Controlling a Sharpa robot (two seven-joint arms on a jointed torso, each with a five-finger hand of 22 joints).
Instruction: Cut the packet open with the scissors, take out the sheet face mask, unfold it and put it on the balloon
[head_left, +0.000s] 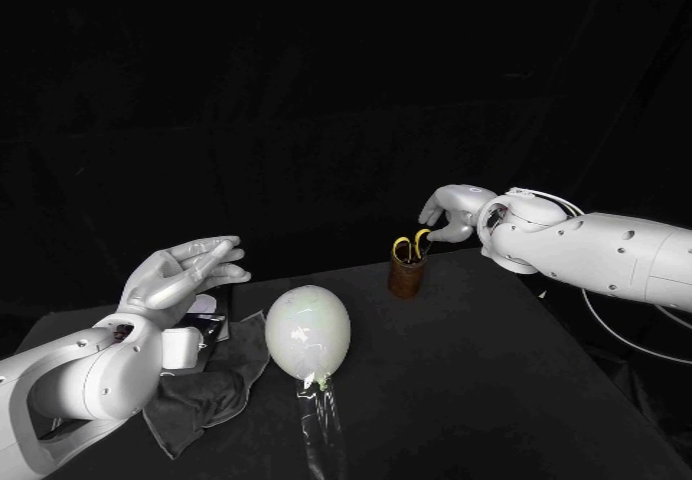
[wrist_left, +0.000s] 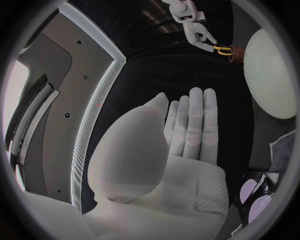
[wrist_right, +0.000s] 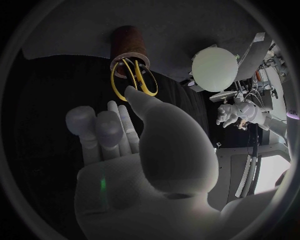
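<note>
Yellow-handled scissors (head_left: 413, 244) in a brown cup (head_left: 407, 279), right hand (head_left: 453, 211) part open and empty just above; left hand (head_left: 178, 274) flat, empty.

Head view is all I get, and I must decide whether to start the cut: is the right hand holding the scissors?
Observer: Not yet. In the right wrist view the right hand has an empty palm. Its thumb tip is close to the yellow handles of the scissors. I cannot tell whether it touches them.
Operator: Are the handles free to grab?
Observer: Both loops stick up out of the brown holder, with the blades down inside it.
Operator: Is the left hand carrying anything?
Observer: No. The left wrist view shows the left hand flat, fingers straight and side by side, with nothing on the palm.
</note>
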